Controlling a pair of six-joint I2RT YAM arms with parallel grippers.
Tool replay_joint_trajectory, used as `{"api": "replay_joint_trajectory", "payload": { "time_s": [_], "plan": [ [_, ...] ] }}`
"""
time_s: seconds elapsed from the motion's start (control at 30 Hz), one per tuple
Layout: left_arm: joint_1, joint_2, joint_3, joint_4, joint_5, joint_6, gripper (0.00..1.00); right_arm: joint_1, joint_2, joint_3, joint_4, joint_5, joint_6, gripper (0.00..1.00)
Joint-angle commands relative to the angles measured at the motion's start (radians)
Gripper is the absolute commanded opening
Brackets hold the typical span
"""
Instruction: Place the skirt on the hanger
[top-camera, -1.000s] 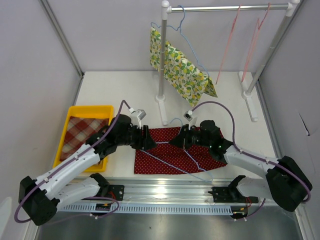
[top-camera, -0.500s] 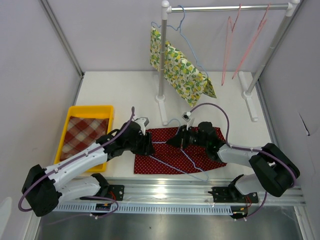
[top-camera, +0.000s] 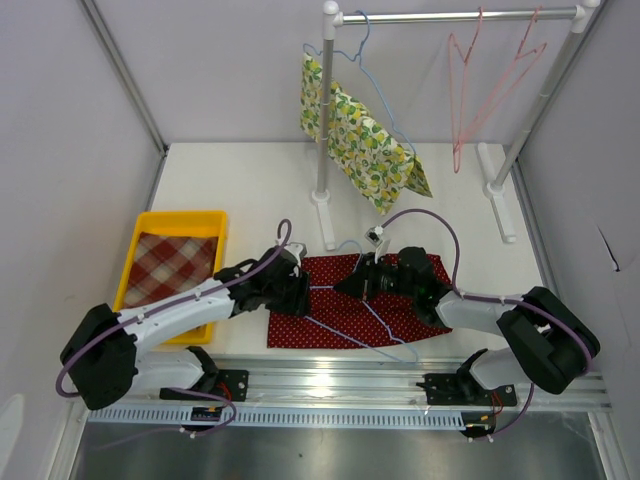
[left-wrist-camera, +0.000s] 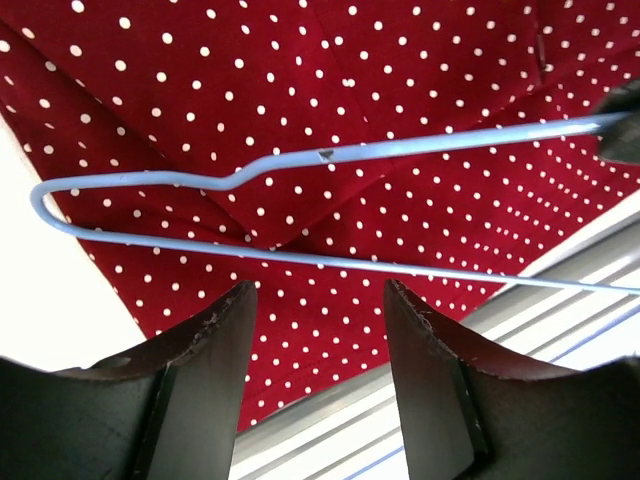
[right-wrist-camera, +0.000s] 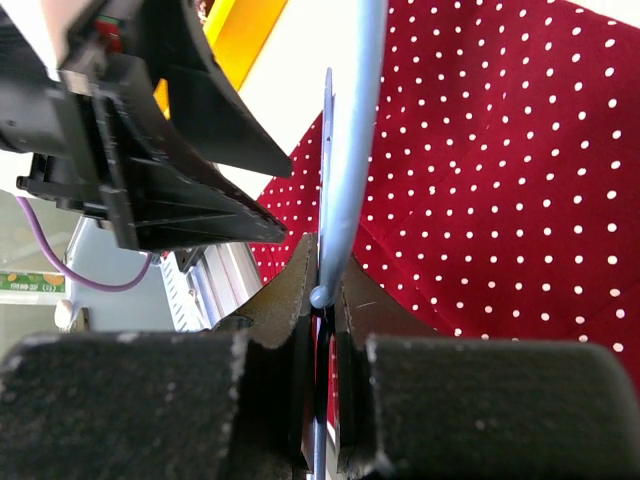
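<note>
A thin pale-blue wire hanger (left-wrist-camera: 400, 150) lies across the flat red, white-dotted cloth skirt (top-camera: 335, 312). Over the skirt, the right gripper (right-wrist-camera: 322, 285) pinches the wire. The left gripper (left-wrist-camera: 320, 300) hangs released at the skirt's left edge.

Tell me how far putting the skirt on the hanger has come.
Done: the light-blue wire hanger is already over the flat red white-dotted fabric skirt. In hand: the right arm's fingers pinch the hanger wire; the left arm's fingers hang open above its bent end. Remaining: the skirt is not yet on the hanger.
</note>
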Motion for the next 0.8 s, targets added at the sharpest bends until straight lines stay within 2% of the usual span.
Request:
{"api": "replay_joint_trajectory", "payload": {
  "time_s": [0.0,0.4,0.77],
  "plan": [
    [-0.006,0.028,0.001,0.05,-0.035,0.014,0.59,0.0,0.005,-0.001,0.071,-0.01,-0.012,0.0],
    [-0.006,0.107,0.012,0.07,-0.092,0.031,0.59,-0.002,-0.012,-0.021,0.046,-0.014,-0.027,0.0],
    [-0.012,0.15,0.029,0.096,-0.158,0.054,0.54,0.0,0.007,-0.017,0.048,0.006,-0.044,0.0]
  ]
}}
